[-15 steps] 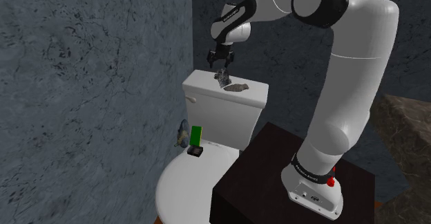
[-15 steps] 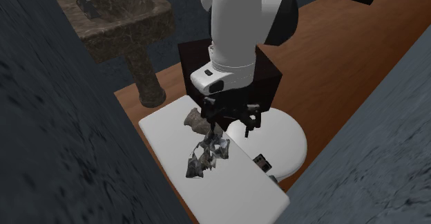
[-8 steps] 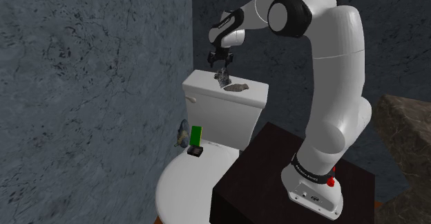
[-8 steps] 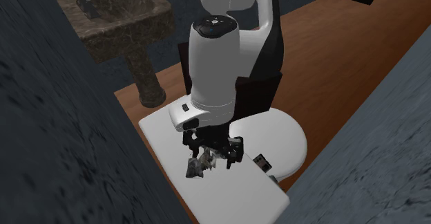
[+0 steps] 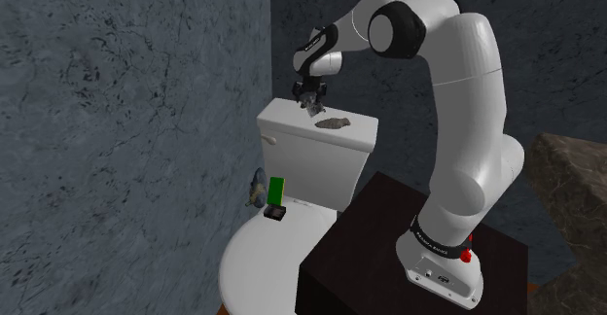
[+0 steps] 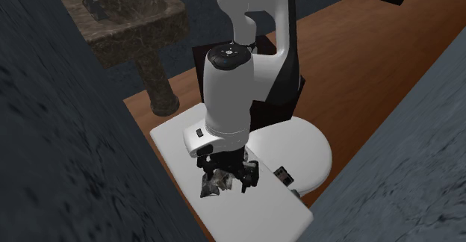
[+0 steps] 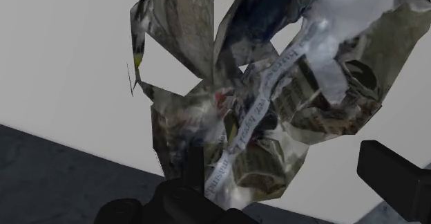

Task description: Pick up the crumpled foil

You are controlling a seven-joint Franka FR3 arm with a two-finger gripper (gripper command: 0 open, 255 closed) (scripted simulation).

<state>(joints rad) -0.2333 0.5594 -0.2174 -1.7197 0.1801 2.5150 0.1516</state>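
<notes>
crumpled foil [image 7: 276, 98] sits on the white toilet tank lid [image 5: 282, 119], directly under the claw [image 5: 309, 94] and between its 2 black fingers [image 7: 390, 178]. the claw is open. in the wrist view 1 finger stands right at the foil's edge (i cannot tell whether it touches), and the other stands apart from it with a gap between. nothing is clasped, and the foil rests on the lid. it is a jagged ball of grey, white and dark facets with a pale printed strip across it.

in the second exterior view the white arm [image 6: 228, 91] comes straight down onto the tank, and the foil pokes out beneath the claw on the side toward the wall [image 6: 67, 166]. just beside the claw, on the same lid, lies a brown lump [image 5: 333, 123], close to the foil but not between the fingers. well below the claw, the closed toilet seat lid [image 5: 255, 264] carries a green card [image 5: 277, 190] standing upright in a small black base. the dark box stand [image 5: 340, 255] lies lower again, next to the toilet.
</notes>
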